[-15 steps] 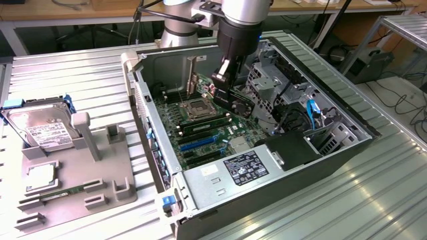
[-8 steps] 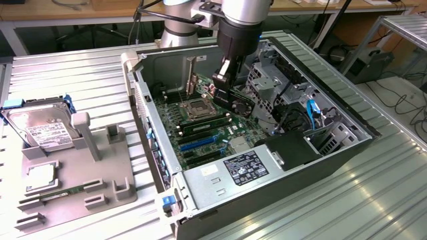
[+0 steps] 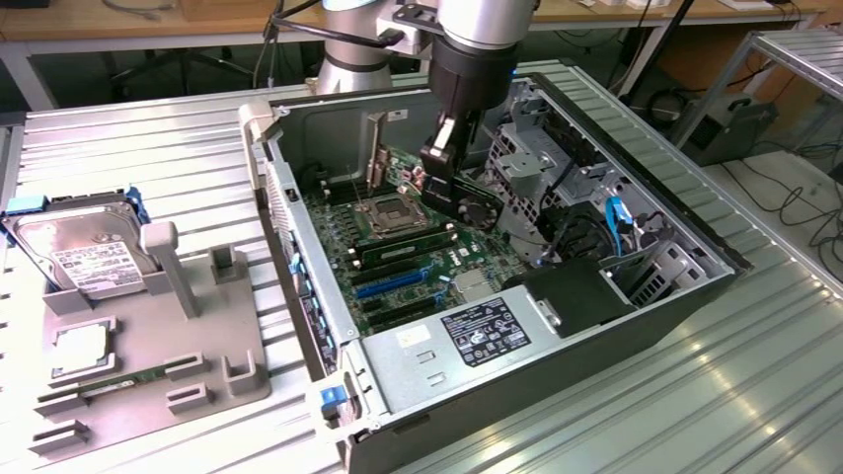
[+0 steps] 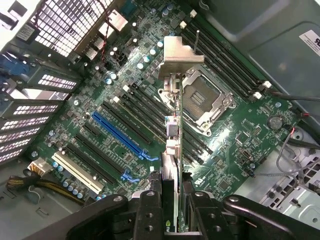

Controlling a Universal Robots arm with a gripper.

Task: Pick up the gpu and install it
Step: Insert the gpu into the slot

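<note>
My gripper [image 3: 445, 156] hangs inside the open computer case [image 3: 685, 296], shut on the gpu [image 3: 475, 203], a dark card with a black cooler that dangles just above the motherboard [image 3: 395, 267]. In the wrist view the gpu [image 4: 172, 132] appears edge-on between the black fingers [image 4: 150, 210]. Its silver end bracket [image 4: 180, 52] is at the far end, over the area beside the CPU socket [image 4: 202, 100]. The gripper [image 4: 171, 202] holds the card clear of the long blue expansion slot [image 4: 122, 135], which lies off to one side.
At the exterior view's left, a grey fixture plate [image 3: 145, 336] carries a silver hard drive [image 3: 79, 252] and a green memory stick [image 3: 125, 380]. The power supply [image 3: 461, 336], the drive cage [image 3: 527, 163] and cables crowd the case interior. Ribbed metal tabletop surrounds everything.
</note>
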